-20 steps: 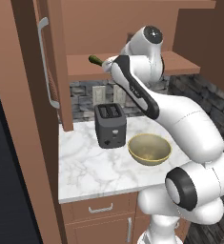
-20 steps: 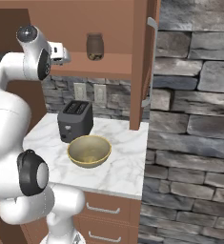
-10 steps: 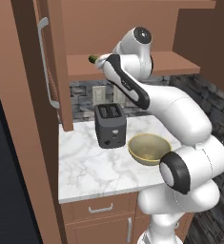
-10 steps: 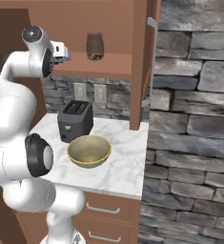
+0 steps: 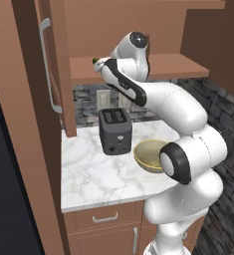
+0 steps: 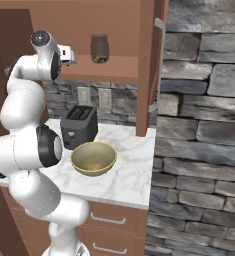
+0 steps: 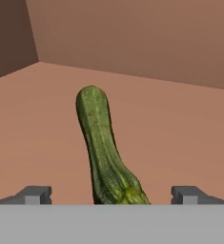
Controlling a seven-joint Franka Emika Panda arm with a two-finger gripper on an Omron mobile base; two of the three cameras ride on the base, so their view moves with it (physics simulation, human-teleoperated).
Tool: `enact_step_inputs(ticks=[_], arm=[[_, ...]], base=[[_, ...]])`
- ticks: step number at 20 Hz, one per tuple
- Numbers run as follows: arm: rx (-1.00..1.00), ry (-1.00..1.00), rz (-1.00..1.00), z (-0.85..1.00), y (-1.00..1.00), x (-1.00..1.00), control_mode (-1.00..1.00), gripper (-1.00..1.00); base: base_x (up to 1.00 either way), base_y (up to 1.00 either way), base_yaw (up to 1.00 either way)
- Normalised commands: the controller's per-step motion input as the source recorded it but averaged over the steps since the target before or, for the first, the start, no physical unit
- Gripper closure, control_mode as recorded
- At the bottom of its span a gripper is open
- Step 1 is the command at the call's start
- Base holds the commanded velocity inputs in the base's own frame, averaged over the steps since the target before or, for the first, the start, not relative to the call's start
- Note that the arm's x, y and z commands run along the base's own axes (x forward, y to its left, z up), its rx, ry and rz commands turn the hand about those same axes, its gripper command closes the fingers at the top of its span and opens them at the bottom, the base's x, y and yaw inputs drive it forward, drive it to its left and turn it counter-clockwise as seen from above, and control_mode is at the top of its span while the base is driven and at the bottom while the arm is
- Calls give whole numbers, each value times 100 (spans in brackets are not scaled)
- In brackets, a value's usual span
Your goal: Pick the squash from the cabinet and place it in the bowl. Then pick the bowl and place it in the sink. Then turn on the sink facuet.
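Observation:
The dark green squash (image 7: 104, 147) lies lengthwise on the cabinet shelf (image 7: 180, 138), its stem end between my open gripper (image 7: 111, 195)'s two fingertips (image 7: 35, 194), which are apart from it on either side. In the left base view my gripper (image 5: 100, 64) reaches onto the shelf of the reddish-brown cabinet (image 5: 63, 69), with the squash (image 5: 95, 61) tip just showing past it. The yellowish-tan bowl (image 5: 149, 155) sits empty on the marble counter, right of the toaster; the right base view shows the bowl (image 6: 93, 159) too. The sink and the sink faucet are out of view.
A dark toaster (image 5: 115, 130) stands on the counter (image 5: 93, 179) below the shelf. A brown glass jar (image 6: 99, 49) stands on the shelf to the right of my hand (image 6: 69, 54). The open cabinet door (image 5: 48, 64) with its silver handle hangs at the left.
The arm has reached further along the shelf, bringing the hand up to the squash. The fingers stayed spread; the squash and bowl have not moved.

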Motion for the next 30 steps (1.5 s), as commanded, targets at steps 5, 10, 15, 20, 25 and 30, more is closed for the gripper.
enact_step_inputs(ticks=[5,10,15,20,25,30], arm=[[0,0,0,-8,0,41,-100,-100],[1,0,0,-7,0,17,-100,100],[0,0,0,-4,0,-6,-100,100],[0,-9,0,0,0,-51,-100,100],[0,-23,0,0,-2,-93,-100,100],[0,-26,-2,17,-22,-100,-100,100]], base=[[0,0,0],[0,0,0],[0,0,0],[0,0,0],[0,0,0],[0,0,0]])
